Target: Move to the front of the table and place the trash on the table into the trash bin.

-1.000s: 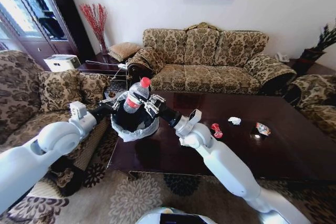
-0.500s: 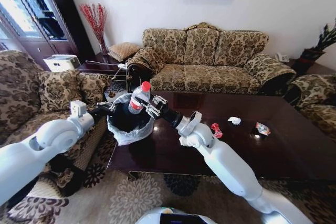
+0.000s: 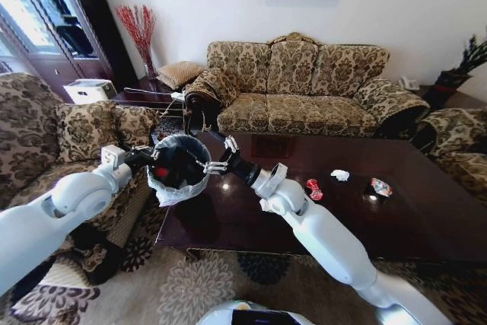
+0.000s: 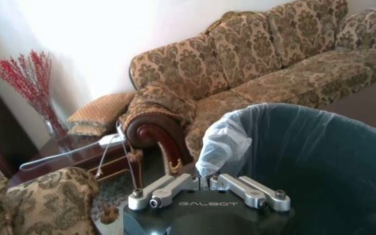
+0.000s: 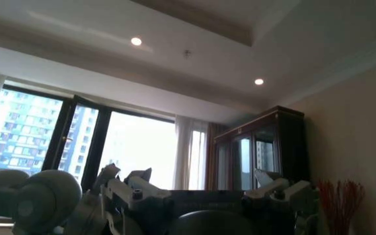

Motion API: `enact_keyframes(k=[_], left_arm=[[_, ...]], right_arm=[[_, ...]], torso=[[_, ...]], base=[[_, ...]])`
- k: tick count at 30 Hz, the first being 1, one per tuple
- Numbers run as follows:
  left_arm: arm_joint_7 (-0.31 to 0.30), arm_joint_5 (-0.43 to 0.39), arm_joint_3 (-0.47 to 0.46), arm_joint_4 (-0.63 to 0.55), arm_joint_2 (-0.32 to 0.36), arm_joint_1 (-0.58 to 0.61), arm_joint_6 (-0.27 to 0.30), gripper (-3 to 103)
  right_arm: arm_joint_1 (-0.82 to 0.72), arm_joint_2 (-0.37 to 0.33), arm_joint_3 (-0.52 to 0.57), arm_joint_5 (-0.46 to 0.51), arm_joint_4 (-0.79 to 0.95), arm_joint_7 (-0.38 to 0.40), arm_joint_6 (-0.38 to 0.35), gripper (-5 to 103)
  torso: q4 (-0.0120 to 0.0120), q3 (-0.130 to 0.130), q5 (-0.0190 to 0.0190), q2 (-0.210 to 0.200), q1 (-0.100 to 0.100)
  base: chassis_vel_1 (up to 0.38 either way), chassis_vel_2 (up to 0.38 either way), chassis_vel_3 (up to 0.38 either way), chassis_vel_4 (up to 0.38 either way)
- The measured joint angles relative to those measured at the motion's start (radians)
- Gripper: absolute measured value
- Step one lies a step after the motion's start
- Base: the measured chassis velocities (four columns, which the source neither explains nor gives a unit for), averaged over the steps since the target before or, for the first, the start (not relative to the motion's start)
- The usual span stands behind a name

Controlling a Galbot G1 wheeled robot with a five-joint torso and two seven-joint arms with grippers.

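My left gripper [image 3: 151, 159] is shut on the left rim of the trash bin [image 3: 179, 167], holding it off the table's left end. In the left wrist view its fingers [image 4: 164, 190] pinch the bag-lined rim of the trash bin [image 4: 318, 156]. A red spot [image 3: 159, 173] shows inside the bin. My right gripper [image 3: 214, 159] is open at the bin's right rim, with nothing between its fingers [image 5: 130, 187]. On the table [image 3: 365, 226] lie pieces of trash: a red wrapper [image 3: 313, 188], a white paper wad [image 3: 340, 175] and a multicoloured wrapper [image 3: 380, 186].
A patterned sofa [image 3: 304, 85] stands behind the table, and an armchair [image 3: 46, 138] sits at the left under my left arm. Another seat [image 3: 460, 146] is at the right. A side table [image 3: 148, 95] with a vase of red twigs [image 3: 138, 32] stands in the corner.
The clear bottle has left my right gripper and gone down into the bin. The right gripper has opened and lowered. The bin has shifted a little to the left.
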Motion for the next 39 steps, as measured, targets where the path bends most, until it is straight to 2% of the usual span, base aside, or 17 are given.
enact_keyframes(k=[3,4,5,6,8,10,12,13,16,17,20,21,24,28,29,32,39], left_arm=[[0.001,0.026,0.000,0.023,-0.004,-0.003,-0.012,3],[0.002,0.042,0.000,0.036,-0.008,-0.005,-0.019,3],[0.004,0.060,0.000,0.057,-0.015,-0.008,-0.029,3],[0.004,0.060,0.000,0.057,-0.015,-0.008,-0.029,3],[0.008,0.072,-0.008,0.088,-0.030,-0.014,-0.043,3],[0.009,0.074,-0.010,0.095,-0.034,-0.017,-0.047,3],[0.013,0.086,-0.020,0.121,-0.058,-0.034,-0.064,3],[0.013,0.086,-0.020,0.121,-0.058,-0.034,-0.064,3],[0.024,0.103,-0.032,0.149,-0.093,-0.058,-0.090,3],[0.024,0.103,-0.032,0.149,-0.093,-0.058,-0.090,3],[0.029,0.117,-0.036,0.159,-0.124,-0.077,-0.109,3],[0.029,0.117,-0.036,0.159,-0.124,-0.077,-0.109,3],[0.035,0.140,-0.038,0.154,-0.162,-0.086,-0.125,3],[0.039,0.152,-0.038,0.146,-0.176,-0.086,-0.128,3],[0.046,0.177,-0.038,0.133,-0.192,-0.078,-0.134,3],[0.060,0.212,-0.030,0.122,-0.208,-0.067,-0.145,3],[0.070,0.217,-0.025,0.118,-0.212,-0.067,-0.152,3]], right_arm=[[-0.028,-0.012,0.032,0.031,0.040,0.038,-0.013,100],[-0.046,-0.018,0.053,0.046,0.060,0.066,-0.024,100],[-0.087,-0.034,0.095,0.058,0.103,0.128,-0.056,100],[-0.087,-0.034,0.095,0.058,0.103,0.128,-0.056,100],[-0.174,-0.069,0.182,0.062,0.172,0.237,-0.127,100],[-0.200,-0.078,0.206,0.062,0.191,0.262,-0.146,100],[-0.330,-0.120,0.319,0.059,0.271,0.341,-0.222,100],[-0.330,-0.120,0.319,0.059,0.271,0.341,-0.222,100],[-0.557,-0.141,0.458,0.019,0.363,0.434,-0.294,100],[-0.557,-0.141,0.458,0.019,0.363,0.434,-0.294,100],[-0.757,-0.107,0.530,-0.071,0.388,0.475,-0.287,100],[-0.757,-0.107,0.530,-0.071,0.388,0.475,-0.287,100],[-0.915,-0.060,0.562,-0.154,0.384,0.497,-0.257,100],[-0.967,-0.047,0.563,-0.187,0.368,0.499,-0.238,100],[-1.028,-0.030,0.553,-0.220,0.344,0.501,-0.217,100],[-1.079,-0.006,0.507,-0.244,0.337,0.514,-0.213,100],[-1.074,0.023,0.451,-0.281,0.305,0.529,-0.204,100]], torso=[[0.0000,0.000,0.0000,0.000,0.000],[0.0000,0.000,0.0002,0.000,0.000],[0.0001,0.000,0.0002,0.000,0.000],[0.0001,0.000,0.0002,0.000,0.000],[0.0001,0.000,0.0000,0.000,0.000],[0.0001,0.000,0.0000,0.000,0.000],[-0.0002,0.000,0.0003,0.000,0.000],[-0.0002,0.000,0.0003,0.000,0.000],[-0.0002,0.000,0.0002,0.000,0.000],[-0.0002,0.000,0.0002,0.000,0.000],[-0.0003,0.000,0.0000,0.000,0.000],[-0.0003,0.000,0.0000,0.000,0.000],[-0.0001,0.000,0.0000,0.000,0.000],[-0.0001,0.000,-0.0001,0.000,0.000],[-0.0003,0.000,0.0002,0.000,0.000],[-0.0002,0.000,0.0000,0.000,0.000],[0.0001,0.000,0.0001,0.000,0.000]], base=[[0.000,0.000,0.000,0.000],[0.000,0.000,0.000,0.000],[0.000,0.000,0.000,0.000],[0.000,0.000,0.000,0.000],[0.000,0.000,0.000,0.000],[0.000,0.000,0.000,0.000],[0.000,0.000,0.000,0.000],[0.000,0.000,0.000,0.000],[0.000,0.000,0.000,0.000],[0.000,0.000,0.000,0.000],[0.000,0.000,0.000,0.000],[0.000,0.000,0.000,0.000],[0.000,0.000,0.000,0.000],[0.000,0.000,0.000,0.000],[0.000,0.000,0.000,0.000],[0.000,0.000,0.000,0.000],[0.000,0.000,0.000,0.000]])
